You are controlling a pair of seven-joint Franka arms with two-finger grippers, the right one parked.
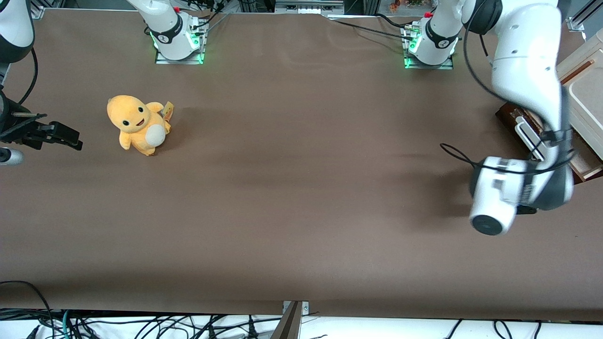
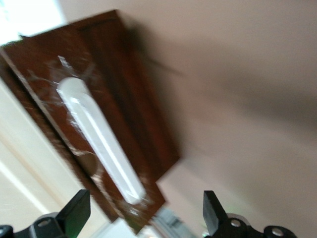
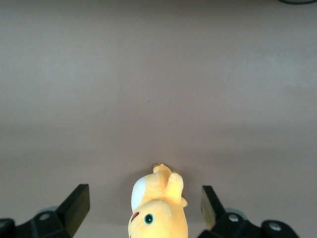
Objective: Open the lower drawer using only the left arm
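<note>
The lower drawer (image 1: 512, 117) has a dark brown glossy front with a long white bar handle (image 1: 528, 135). It sits at the working arm's end of the table, partly hidden by the white left arm (image 1: 523, 70). In the left wrist view the drawer front (image 2: 124, 99) and its white handle (image 2: 99, 136) are in the left half of the frame. My gripper (image 2: 143, 213) is open just in front of the drawer. Its fingertips (image 2: 77, 210) stand wide apart, with the handle's end between them and touching neither. In the front view the arm's wrist (image 1: 499, 193) covers the gripper.
A cream cabinet (image 1: 586, 94) with a copper-coloured bar (image 1: 578, 71) stands above the drawer at the table's edge. A yellow plush toy (image 1: 139, 123) sits on the brown table (image 1: 301, 197) toward the parked arm's end and also shows in the right wrist view (image 3: 158, 210).
</note>
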